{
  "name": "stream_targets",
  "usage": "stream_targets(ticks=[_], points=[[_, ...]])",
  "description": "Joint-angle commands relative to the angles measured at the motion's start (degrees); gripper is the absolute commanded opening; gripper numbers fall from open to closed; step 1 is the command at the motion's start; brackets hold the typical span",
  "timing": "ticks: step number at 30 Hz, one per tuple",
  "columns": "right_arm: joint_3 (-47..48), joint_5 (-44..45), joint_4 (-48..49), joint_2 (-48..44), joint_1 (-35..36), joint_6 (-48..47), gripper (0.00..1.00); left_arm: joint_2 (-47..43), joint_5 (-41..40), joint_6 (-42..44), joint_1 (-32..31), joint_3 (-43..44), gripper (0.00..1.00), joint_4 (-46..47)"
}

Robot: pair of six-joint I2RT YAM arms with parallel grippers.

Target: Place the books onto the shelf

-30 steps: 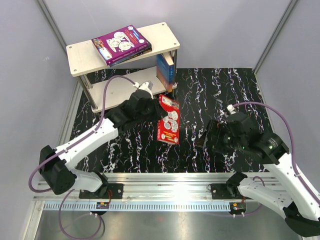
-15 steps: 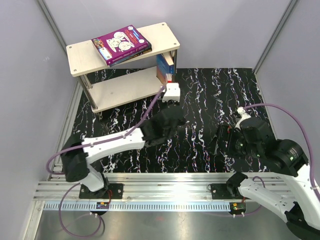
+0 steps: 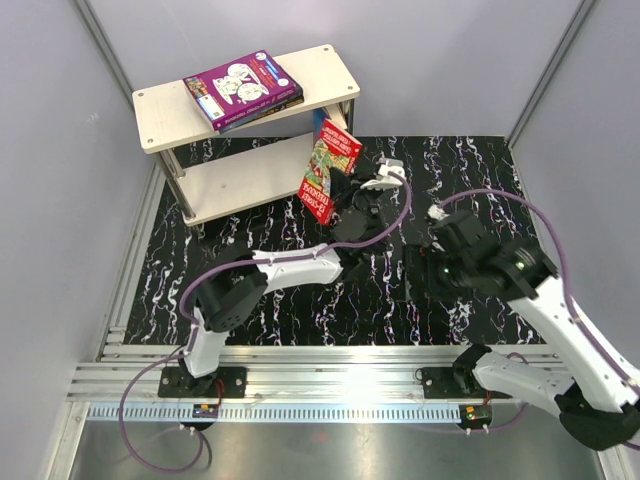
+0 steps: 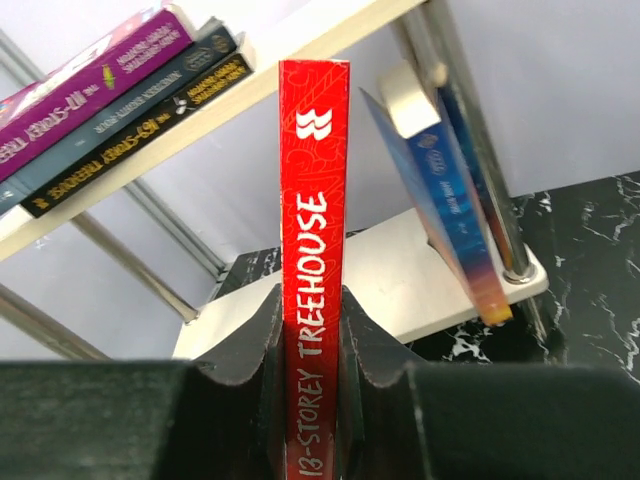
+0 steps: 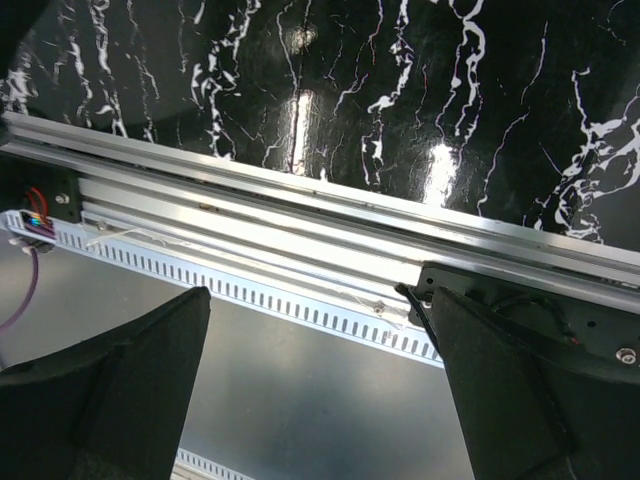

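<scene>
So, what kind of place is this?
Probably a robot test cell: a left arm and right arm bolted to an aluminium rail, plain grey walls enclosing a black marbled mat, and a small shelf with books.

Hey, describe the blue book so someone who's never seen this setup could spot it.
Find the pale two-tier shelf at the far left of the table. On its lower board, at the right end, the blue book stands tilted on edge; the purple book up top lies flat.

Glossy red book [image 4: 313, 250], pale wooden shelf [image 3: 160, 112]
</scene>
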Motion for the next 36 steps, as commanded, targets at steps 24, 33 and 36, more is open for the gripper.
stream_targets(ticks=[24, 33, 36], points=[[-0.08, -13.29, 14.72, 6.87, -12.07, -10.08, 1.00, -9.65, 22.29, -48.42, 18.23, -21.07, 0.00, 24.30], [-7.37, -15.93, 16.65, 5.64, -13.74, -7.98, 1.00, 2.04, 25.46, -47.30, 20.08, -11.32, 0.00, 30.54], [-10.27, -17.25, 17.79, 4.59, -13.83, -7.27, 1.00, 5.90, 26.86, -46.94, 20.26, -7.64, 0.00, 30.63]])
